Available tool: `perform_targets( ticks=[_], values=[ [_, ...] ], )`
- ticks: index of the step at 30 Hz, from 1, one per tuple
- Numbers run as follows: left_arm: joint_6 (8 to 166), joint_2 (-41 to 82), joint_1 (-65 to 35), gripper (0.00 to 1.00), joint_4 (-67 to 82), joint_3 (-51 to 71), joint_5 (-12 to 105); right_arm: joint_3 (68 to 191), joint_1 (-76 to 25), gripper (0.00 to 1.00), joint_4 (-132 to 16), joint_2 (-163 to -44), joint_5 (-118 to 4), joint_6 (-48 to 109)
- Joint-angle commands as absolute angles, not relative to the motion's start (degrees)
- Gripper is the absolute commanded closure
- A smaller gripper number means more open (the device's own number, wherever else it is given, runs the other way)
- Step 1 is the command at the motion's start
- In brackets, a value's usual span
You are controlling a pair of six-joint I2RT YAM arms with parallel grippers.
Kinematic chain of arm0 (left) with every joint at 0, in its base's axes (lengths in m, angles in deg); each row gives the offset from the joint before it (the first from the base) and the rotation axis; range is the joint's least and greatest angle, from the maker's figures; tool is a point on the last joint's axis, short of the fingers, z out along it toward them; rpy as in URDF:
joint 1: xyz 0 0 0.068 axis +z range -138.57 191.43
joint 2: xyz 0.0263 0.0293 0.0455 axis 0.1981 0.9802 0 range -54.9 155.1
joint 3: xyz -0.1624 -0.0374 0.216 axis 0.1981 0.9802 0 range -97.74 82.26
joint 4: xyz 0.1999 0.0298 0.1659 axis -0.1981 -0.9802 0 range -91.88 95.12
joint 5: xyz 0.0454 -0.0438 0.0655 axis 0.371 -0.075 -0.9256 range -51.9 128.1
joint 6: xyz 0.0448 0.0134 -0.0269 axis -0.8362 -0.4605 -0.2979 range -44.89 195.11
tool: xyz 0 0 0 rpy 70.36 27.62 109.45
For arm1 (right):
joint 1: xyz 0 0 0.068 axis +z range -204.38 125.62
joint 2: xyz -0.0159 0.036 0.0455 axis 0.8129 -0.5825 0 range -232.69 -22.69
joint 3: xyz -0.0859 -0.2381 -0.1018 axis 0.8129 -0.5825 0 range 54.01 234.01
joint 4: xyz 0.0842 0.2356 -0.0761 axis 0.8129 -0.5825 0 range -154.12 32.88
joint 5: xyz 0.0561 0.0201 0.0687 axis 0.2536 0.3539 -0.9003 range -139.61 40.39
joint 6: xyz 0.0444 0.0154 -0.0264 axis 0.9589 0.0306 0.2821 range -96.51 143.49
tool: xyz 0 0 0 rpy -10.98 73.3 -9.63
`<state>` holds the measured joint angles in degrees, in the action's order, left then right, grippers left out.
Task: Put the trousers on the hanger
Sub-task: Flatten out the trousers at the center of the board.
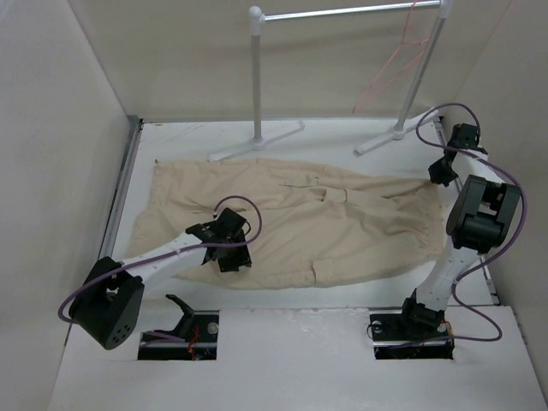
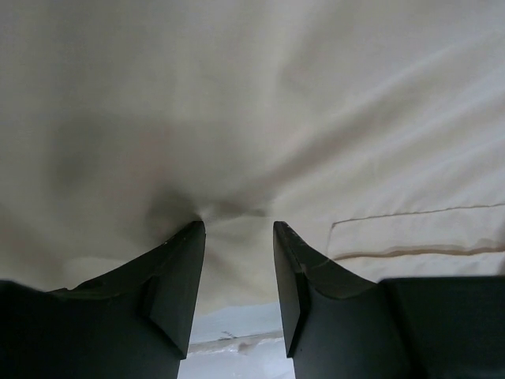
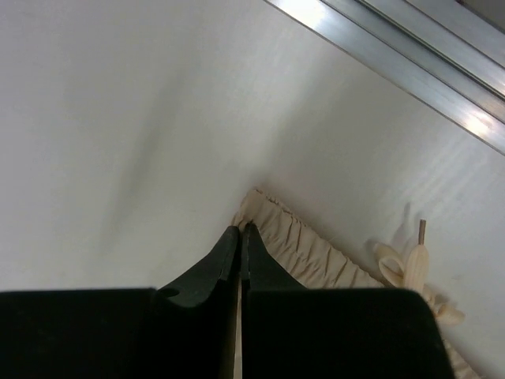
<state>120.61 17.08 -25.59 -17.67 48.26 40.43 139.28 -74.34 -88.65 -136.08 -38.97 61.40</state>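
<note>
Sizing up a limp pair of trousers before the lift

Pressing down at the near left, my left gripper (image 2: 239, 229) has its fingers spread, and the cloth puckers into a small dimple at their tips. In the gap between them I see the near hem and a strip of white table (image 1: 300, 342) below it. A stitched pocket flap (image 2: 426, 237) lies just to the right.

The trousers (image 1: 325, 223) lie flat across the middle of the table. The legs run to the left and the waist to the right. I judge them light, soft and entirely without stiffness. Lifted at one point they will sag and trail, and a shallow pinch on smooth cloth is likely to slip.

Farther out on the right, my right gripper (image 3: 241, 229) has its fingers pressed together at the corner of the gathered waistband (image 3: 300, 237). I cannot tell whether any cloth is caught. The drawstring (image 3: 410, 264) lies loose just to the right.

The waistband is thicker and ridged, so I judge it the better hold. A second grip along the legs would help, so the cloth can fold over a bar.

At the far right, the hanger (image 1: 390, 73) hangs from the white rail stand (image 1: 342, 13), well apart from the trousers. It is thin wire and will likely swing when touched.
</note>
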Motion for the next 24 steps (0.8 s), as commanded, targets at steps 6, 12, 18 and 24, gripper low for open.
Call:
perform_targets(
  ticks=[6,12,18,24],
  values=[
    [120.6,13.6,-21.8,0.57,-26.7,49.6,37.9,154.1,-71.5,0.97,-82.7,-144.6,-39.2,63.9],
    [121.1,12.2,-21.8,0.46,-28.3,39.2,38.8,154.7,-70.0,0.42,-82.8,-139.5,-40.3,63.7],
    [117.7,21.2,-16.2,0.45,-23.1,22.3,38.8,134.4,-68.3,0.39,-80.6,-118.2,-39.2,64.7],
    [115.5,40.1,-9.5,0.46,-15.6,8.2,37.1,108.9,-67.3,0.81,-78.3,-102.0,-38.8,70.9]
  ],
)
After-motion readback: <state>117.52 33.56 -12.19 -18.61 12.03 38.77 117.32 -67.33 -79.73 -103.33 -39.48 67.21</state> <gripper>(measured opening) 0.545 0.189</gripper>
